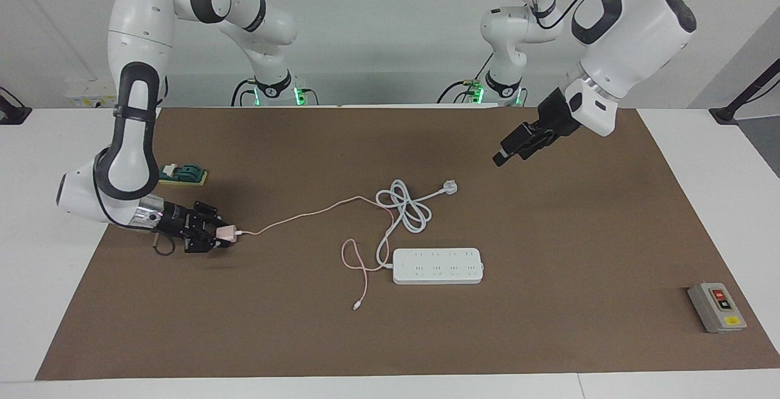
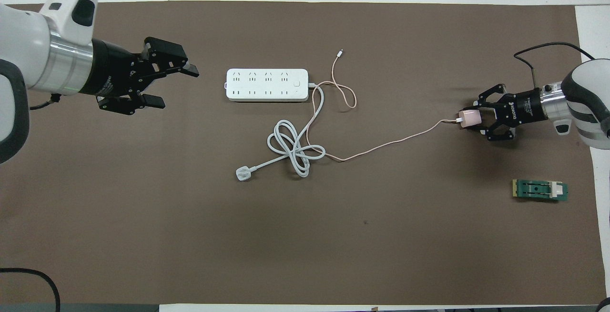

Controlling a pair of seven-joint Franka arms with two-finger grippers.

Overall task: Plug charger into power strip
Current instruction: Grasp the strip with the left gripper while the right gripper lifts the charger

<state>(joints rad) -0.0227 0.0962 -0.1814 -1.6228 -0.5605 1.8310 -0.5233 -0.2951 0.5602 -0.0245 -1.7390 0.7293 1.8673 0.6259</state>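
Note:
The small pale-pink charger (image 1: 226,233) (image 2: 469,118) lies low on the brown mat toward the right arm's end of the table, and my right gripper (image 1: 219,236) (image 2: 469,118) is shut on it. Its thin pink cable (image 1: 304,214) (image 2: 391,144) trails across the mat to the power strip (image 1: 437,265) (image 2: 267,85), a long white bar lying flat mid-table with its sockets up. My left gripper (image 1: 509,151) (image 2: 174,85) hangs open and empty in the air over the mat toward the left arm's end.
The strip's thick grey-white cord (image 1: 405,207) (image 2: 293,147) lies coiled nearer to the robots than the strip, ending in a white three-pin plug (image 1: 450,187) (image 2: 243,174). A green block (image 1: 184,174) (image 2: 540,190) sits near the right arm. A grey button box (image 1: 716,307) lies at the left arm's end.

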